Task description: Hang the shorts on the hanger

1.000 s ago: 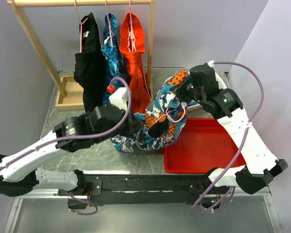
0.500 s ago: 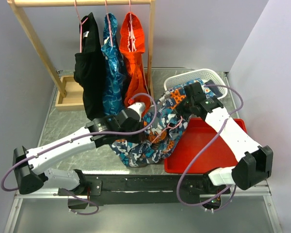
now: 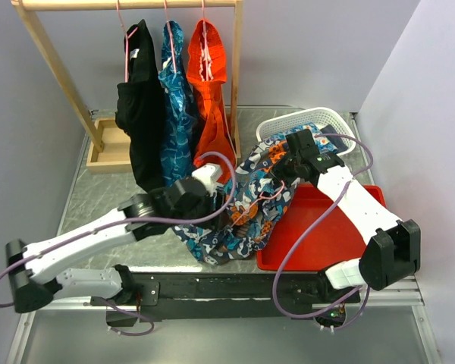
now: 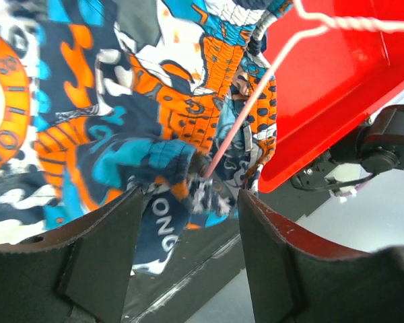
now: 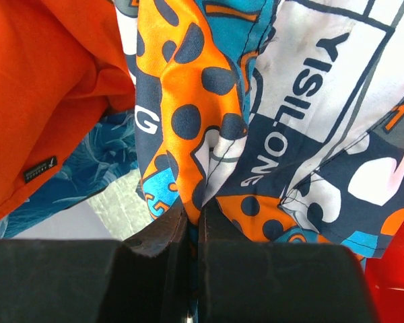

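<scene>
The shorts (image 3: 239, 216), printed in navy, white and orange, hang bunched between the two arms above the table. My right gripper (image 3: 284, 168) is shut on a fold of the shorts (image 5: 310, 134); in the right wrist view the cloth is pinched at the right gripper (image 5: 196, 222). The pink wire hanger (image 3: 271, 194) sticks out of the cloth, and in the left wrist view the hanger (image 4: 256, 94) runs down into the shorts (image 4: 121, 114). My left gripper (image 4: 188, 229) is open just short of the cloth, with nothing between its fingers. From above, the left gripper (image 3: 216, 189) sits at the shorts' left edge.
A red tray (image 3: 318, 235) lies right of the shorts, with a white basket (image 3: 334, 121) behind it. The wooden rack at the back carries a black garment (image 3: 140, 114), a teal one (image 3: 176, 106) and an orange one (image 3: 211, 98). A wooden box (image 3: 110, 148) sits back left.
My left gripper has opened and let go of the cloth, coming down lower. The right arm swung in earlier and has now come down with the shorts.
</scene>
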Tool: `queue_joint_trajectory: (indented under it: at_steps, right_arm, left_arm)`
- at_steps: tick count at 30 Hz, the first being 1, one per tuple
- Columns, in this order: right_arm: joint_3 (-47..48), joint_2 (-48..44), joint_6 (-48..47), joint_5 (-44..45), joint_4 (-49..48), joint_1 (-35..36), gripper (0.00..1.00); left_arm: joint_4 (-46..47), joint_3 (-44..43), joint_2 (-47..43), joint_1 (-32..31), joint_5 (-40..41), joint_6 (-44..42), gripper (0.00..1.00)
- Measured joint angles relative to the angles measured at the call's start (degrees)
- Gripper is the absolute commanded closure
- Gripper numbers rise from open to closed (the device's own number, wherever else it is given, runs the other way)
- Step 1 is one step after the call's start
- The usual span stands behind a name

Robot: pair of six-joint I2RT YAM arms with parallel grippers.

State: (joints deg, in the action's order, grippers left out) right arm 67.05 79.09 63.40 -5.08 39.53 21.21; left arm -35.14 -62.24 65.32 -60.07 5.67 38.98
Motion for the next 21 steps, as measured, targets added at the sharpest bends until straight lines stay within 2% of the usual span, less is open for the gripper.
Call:
queue_joint_trajectory:
  at_steps: [2, 6, 10, 12, 17, 21]
  right_arm:
    - [0.0, 0.0, 0.0, -0.3, -0.1, 0.0, 1.00]
    - [0.0, 0.0, 0.0, -0.6, -0.1, 0.0, 1.00]
    - [0.0, 0.0, 0.0, -0.7, -0.1, 0.0, 1.00]
    - [0.0, 0.0, 0.0, -0.7, -0.1, 0.0, 1.00]
    - [0.0, 0.0, 0.0, -0.7, 0.0, 0.0, 1.00]
    - [0.0, 0.0, 0.0, -0.8, 0.1, 0.0, 1.00]
  left_arm:
    - [-0.8, 0.4, -2.6, -2.1, 3.6, -0.3, 0.37]
    - [-2.8, 1.1, -6.1, -9.2, 12.6, -0.2, 0.47]
    - [-4.3, 1.9, -5.3, -15.3, 20.1, 0.4, 0.55]
    - [-6.1, 1.9, -3.2, -18.0, 23.7, 1.4, 0.62]
    - [-9.2, 2.2, 3.1, -23.0, 31.8, 3.5, 0.58]
    - [-9.0, 2.8, 6.1, -24.2, 36.8, 3.7, 0.53]
